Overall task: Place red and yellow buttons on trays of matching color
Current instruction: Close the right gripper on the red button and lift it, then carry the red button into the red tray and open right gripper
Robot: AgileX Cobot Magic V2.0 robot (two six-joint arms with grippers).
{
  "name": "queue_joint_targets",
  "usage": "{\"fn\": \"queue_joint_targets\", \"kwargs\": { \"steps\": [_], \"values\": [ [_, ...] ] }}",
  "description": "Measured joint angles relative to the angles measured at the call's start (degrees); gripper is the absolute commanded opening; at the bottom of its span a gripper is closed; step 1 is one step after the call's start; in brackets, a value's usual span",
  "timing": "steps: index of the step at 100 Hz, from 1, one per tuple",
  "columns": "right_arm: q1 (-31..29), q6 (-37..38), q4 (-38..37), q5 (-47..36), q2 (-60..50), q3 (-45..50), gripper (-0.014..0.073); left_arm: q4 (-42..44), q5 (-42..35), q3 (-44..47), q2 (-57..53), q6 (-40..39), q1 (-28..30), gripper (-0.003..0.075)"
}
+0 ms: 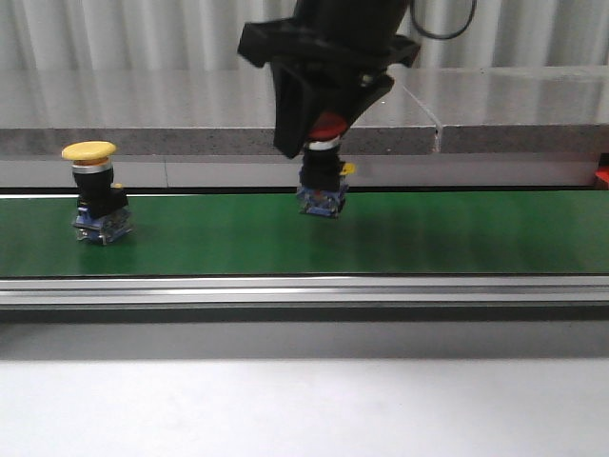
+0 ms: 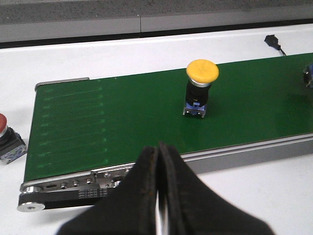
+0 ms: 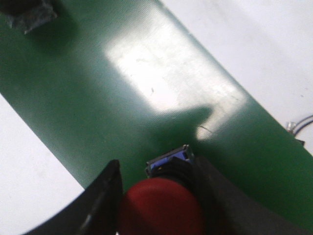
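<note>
Pick of red button under way — trays not in view.
Yellow button (image 1: 89,152) stands on the green belt (image 1: 209,238), left; left gripper (image 2: 159,196) pressed together, empty. Centre — right gripper (image 1: 319,133) pinches the red button (image 1: 326,124); next, carry to the red tray.

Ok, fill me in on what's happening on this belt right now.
The right gripper is closed around the cap of a red button, which looks tilted at or just above the green conveyor belt. A yellow button stands upright on the belt, untouched. The left gripper is shut and empty, hovering near the belt's end, where another red button sits on the white table. No trays are in view.
</note>
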Motion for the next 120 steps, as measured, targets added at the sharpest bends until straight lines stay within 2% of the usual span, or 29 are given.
{"fn": "queue_joint_targets", "kwargs": {
  "steps": [27, 49, 73, 120],
  "values": [
    [-7.50, 8.62, 0.00, 1.95, -4.75, 0.00, 0.0049, 0.02, 0.00, 0.00, 0.00, 0.00, 0.00, -0.0021],
    [-14.78, 10.29, 0.00, 5.36, -7.50, 0.10, 0.0049, 0.02, 0.00, 0.00, 0.00, 0.00, 0.00, -0.0021],
    [-25.47, 10.87, 0.00, 8.45, -9.66, 0.10, 0.0049, 0.02, 0.00, 0.00, 0.00, 0.00, 0.00, -0.0021],
    [-46.58, 12.74, -0.24, 9.09, -9.89, 0.32, 0.0049, 0.02, 0.00, 0.00, 0.00, 0.00, 0.00, -0.0021]
  ]
}}
